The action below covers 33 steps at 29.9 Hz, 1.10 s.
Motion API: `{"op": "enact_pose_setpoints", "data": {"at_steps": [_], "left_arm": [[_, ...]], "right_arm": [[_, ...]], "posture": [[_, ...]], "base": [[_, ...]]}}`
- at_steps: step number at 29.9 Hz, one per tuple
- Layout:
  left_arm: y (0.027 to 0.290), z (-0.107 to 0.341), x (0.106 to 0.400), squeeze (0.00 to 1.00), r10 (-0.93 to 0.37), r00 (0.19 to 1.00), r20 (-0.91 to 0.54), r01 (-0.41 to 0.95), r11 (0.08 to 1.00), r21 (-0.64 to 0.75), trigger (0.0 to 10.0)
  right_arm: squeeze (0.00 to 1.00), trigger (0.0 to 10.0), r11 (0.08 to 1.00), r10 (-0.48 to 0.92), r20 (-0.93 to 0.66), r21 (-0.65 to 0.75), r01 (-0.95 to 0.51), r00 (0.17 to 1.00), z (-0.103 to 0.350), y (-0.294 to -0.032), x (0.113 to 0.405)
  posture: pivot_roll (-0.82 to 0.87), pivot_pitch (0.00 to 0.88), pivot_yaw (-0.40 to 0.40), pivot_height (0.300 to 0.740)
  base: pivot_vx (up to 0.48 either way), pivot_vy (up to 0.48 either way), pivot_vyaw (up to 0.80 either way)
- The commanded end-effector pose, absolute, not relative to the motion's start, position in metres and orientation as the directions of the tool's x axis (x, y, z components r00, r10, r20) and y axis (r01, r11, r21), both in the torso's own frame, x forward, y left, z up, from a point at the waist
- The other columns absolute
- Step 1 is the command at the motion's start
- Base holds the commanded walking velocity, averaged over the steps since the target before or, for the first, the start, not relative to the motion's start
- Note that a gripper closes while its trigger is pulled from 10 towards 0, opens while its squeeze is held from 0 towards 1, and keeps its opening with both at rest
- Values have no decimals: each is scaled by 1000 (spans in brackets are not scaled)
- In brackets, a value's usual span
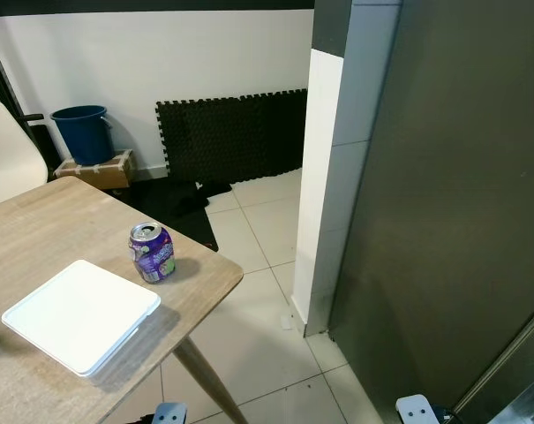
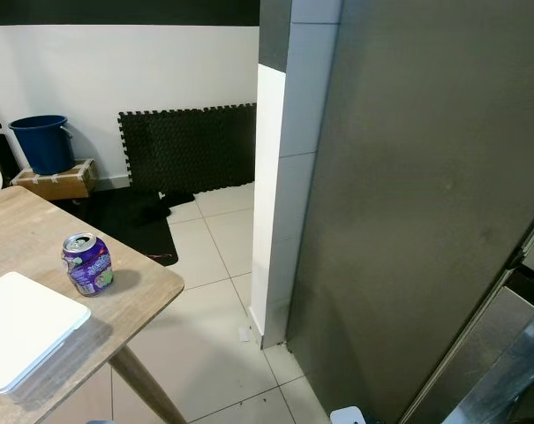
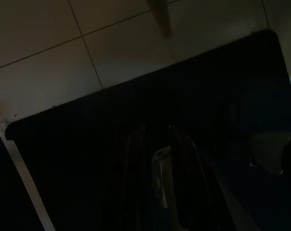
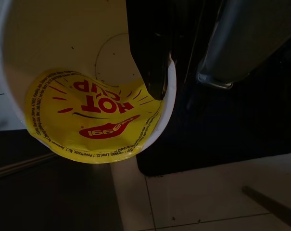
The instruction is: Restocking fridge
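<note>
Right up close in the right wrist view, a black finger (image 4: 152, 57) of the right gripper presses the rim of a white noodle cup (image 4: 87, 77), yellow lid peeled back; its other finger is hidden, so the grip looks clamped. Left wrist view is nearly black, so can't tell about that gripper. Head views: purple can (image 1: 152, 252) and white tray (image 1: 81, 314) on the wooden table (image 1: 37, 230), grey fridge (image 1: 452, 203) cut off at right.

Purple can (image 1: 152, 252), white tray (image 1: 81, 314), light wood-grain tabletop (image 1: 37, 230). Blue bucket (image 1: 81, 132), black foam mat (image 1: 231, 137), dark grey fridge (image 1: 452, 203). White cup (image 4: 63, 57) with yellow-red lid at the right jaws.
</note>
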State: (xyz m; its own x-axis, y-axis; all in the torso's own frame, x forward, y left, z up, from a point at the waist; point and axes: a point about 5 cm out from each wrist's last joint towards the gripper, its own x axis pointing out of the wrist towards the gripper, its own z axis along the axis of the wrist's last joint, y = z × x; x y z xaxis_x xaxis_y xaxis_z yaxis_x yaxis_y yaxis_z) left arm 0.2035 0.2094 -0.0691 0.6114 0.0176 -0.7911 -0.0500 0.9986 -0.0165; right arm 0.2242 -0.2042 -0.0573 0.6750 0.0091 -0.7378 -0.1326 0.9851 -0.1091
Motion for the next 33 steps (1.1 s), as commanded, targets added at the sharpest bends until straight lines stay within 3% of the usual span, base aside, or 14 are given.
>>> {"op": "enact_pose_setpoints", "data": {"at_steps": [1,8,25,33], "left_arm": [[213,-70,200,0,30,604,-797,-64,998,-11,10000],[212,-69,203,0,19,614,-789,-55,998,-19,10000],[209,-67,207,0,7,623,-782,-46,999,-28,10000],[213,-66,207,0,28,627,-778,-88,996,-35,10000]], "right_arm": [[0,10000,986,10,-742,-103,-128,671,-58,-204,223],[0,10000,987,11,-742,-101,-128,670,-58,-203,223],[0,10000,987,4,-743,-104,-121,669,-59,-205,221],[0,10000,987,5,-743,-104,-123,670,-59,-205,222]], "posture": [[-9,107,-13,740],[-12,110,-10,740],[-16,112,-5,740],[-17,113,-7,740]], "base": [[0,0,0],[0,0,0],[0,-455,0],[0,-129,0]]}}
